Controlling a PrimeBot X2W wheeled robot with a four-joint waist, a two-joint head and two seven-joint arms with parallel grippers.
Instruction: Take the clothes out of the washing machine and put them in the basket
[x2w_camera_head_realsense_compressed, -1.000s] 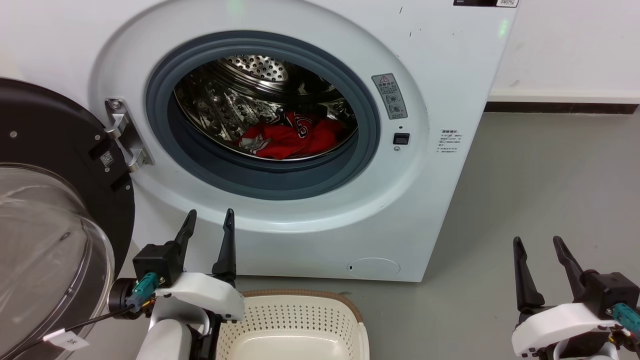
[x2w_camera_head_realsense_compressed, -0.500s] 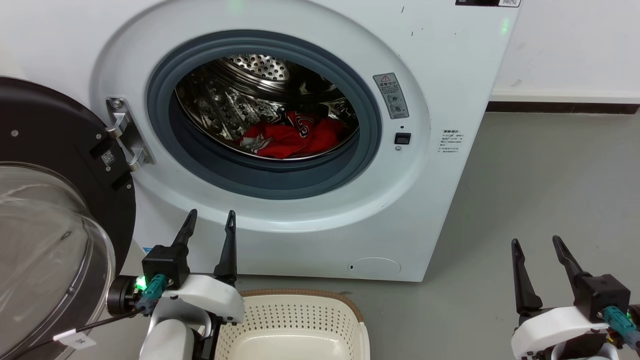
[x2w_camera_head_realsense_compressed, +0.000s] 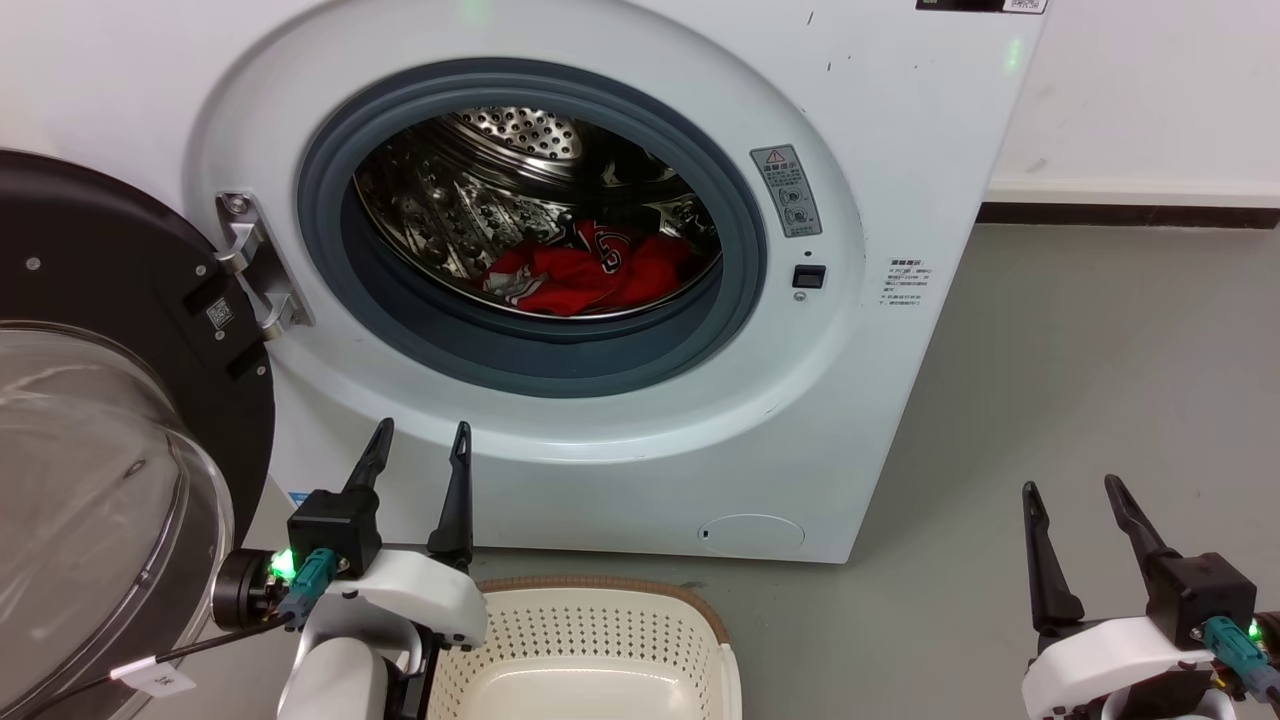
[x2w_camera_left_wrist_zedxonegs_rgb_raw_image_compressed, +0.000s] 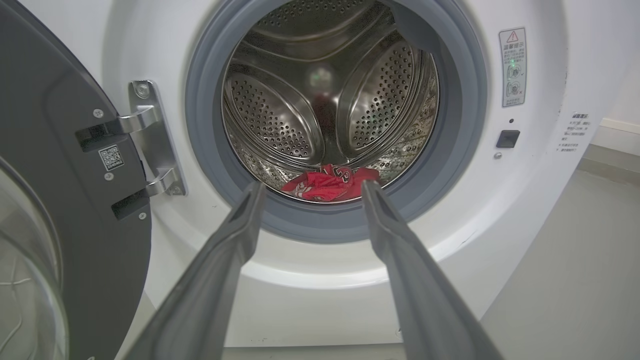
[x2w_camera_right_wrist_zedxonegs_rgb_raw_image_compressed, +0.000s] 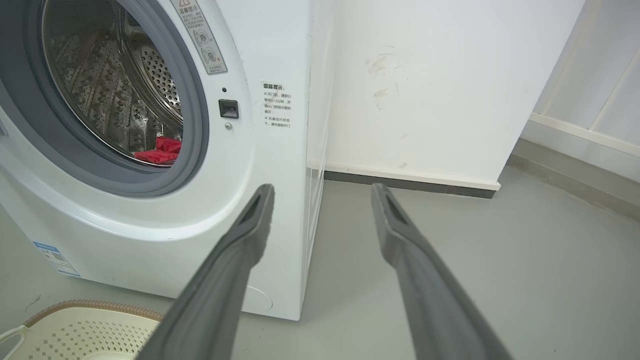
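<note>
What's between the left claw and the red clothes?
Left wrist view: the white washing machine's grey rubber door ring lies between the left gripper and the red fabric clothes.

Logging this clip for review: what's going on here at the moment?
Nothing is gripped yet. The washing machine has its door open, and the red clothes lie low in the drum. The left hand and right hand are both open and empty in front of the machine. The basket sits on the floor below the opening.
</note>
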